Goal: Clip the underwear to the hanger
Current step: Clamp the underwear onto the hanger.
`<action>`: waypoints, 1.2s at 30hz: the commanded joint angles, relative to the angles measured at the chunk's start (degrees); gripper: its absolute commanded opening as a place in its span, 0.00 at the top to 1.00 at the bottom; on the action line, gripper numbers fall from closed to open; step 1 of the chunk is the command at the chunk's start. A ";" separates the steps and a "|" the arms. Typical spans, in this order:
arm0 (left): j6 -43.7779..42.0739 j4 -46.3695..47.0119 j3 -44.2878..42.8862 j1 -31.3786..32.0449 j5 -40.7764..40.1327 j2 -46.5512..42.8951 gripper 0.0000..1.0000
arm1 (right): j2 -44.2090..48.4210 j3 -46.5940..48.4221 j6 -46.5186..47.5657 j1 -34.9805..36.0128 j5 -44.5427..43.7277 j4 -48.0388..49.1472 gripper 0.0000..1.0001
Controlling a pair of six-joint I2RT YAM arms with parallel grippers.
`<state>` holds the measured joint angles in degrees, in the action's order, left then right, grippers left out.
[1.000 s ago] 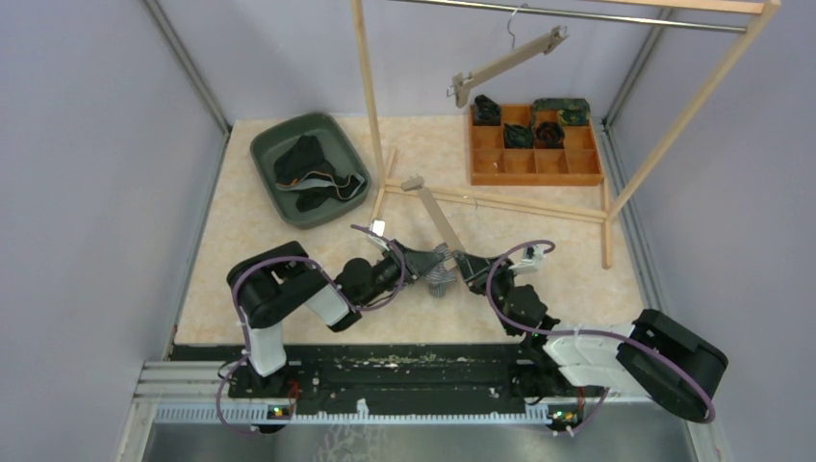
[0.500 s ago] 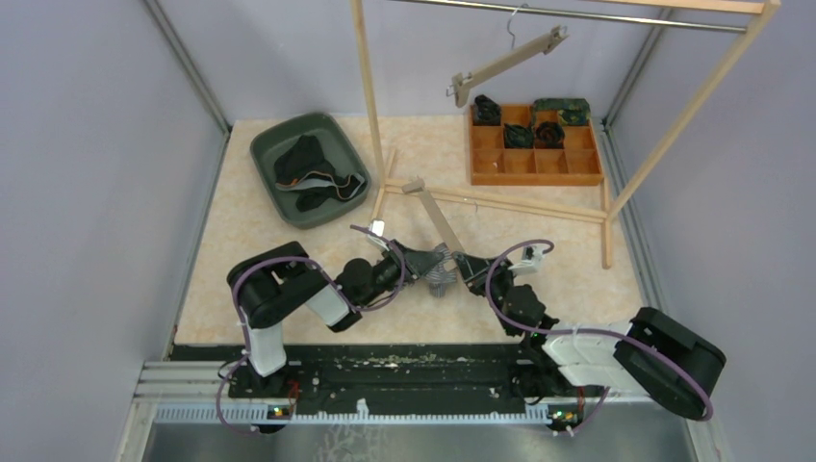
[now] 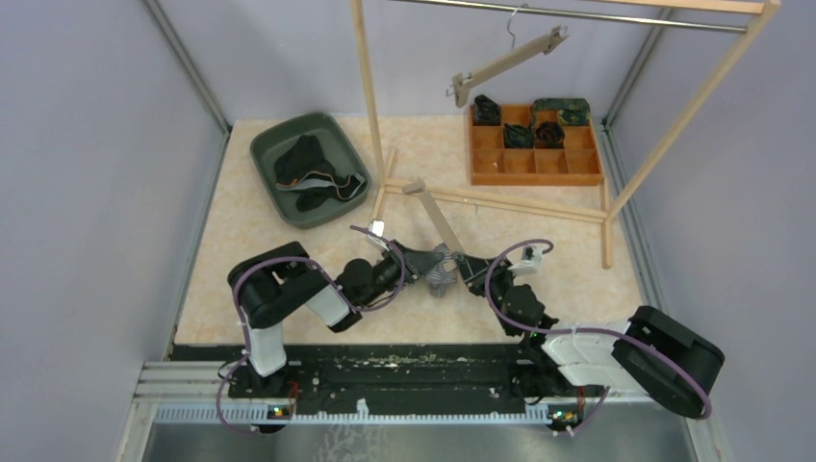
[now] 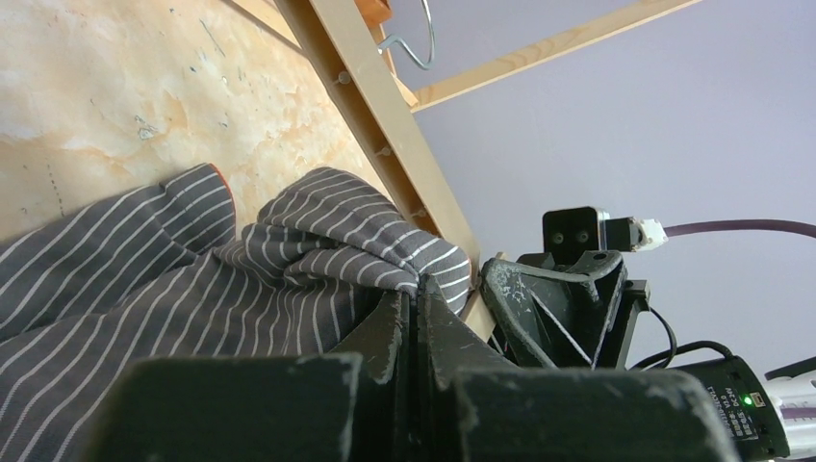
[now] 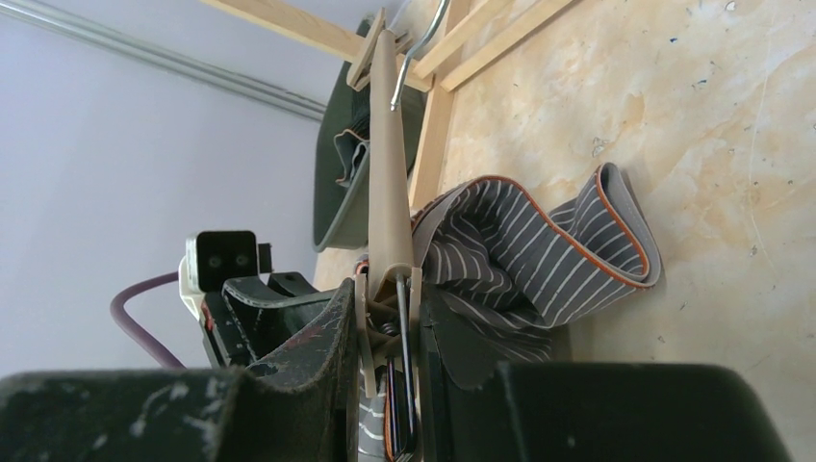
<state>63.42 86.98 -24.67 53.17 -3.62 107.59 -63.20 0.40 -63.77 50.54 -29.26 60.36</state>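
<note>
Both hands meet at the middle of the beige stone-patterned tabletop (image 3: pixel 241 221). Your left hand (image 4: pixel 417 289) is closed tight, pinching a fold of the grey cotton underwear with thin white stripes and an orange-edged waistband (image 4: pixel 192 279). The underwear hangs bunched from your left fingers between the two hands, touching the near end of the pale wooden hanger with a wire hook (image 5: pixel 390 164). That hanger runs away from you toward the base of the light wooden rack (image 3: pixel 366 96). Your right hand (image 5: pixel 390 318) is clamped on the hanger's clip end, one finger on each side of it. The cloth presses against the clip, but you cannot tell whether any of it sits inside. Well apart, a dark green plastic tub (image 3: pixel 289 123) holding dark garments stands back-left, and a brown wooden divided box (image 3: pixel 535 179) stands back-right.
</note>
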 commanded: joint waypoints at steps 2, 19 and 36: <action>0.51 14.90 -0.17 0.55 -0.51 0.83 1.00 | 0.23 -5.64 -0.41 0.83 0.31 2.56 0.94; -0.35 10.33 -0.32 0.53 0.94 -0.83 1.00 | 11.51 -9.98 1.47 0.80 -5.38 0.06 0.14; -0.88 -7.97 -2.61 4.15 16.92 -1.83 1.00 | 41.81 4.16 2.84 0.75 -17.92 -64.46 0.11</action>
<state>62.94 79.50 -26.79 55.20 8.32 106.15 -13.26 0.56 -63.16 50.89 -46.13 -1.85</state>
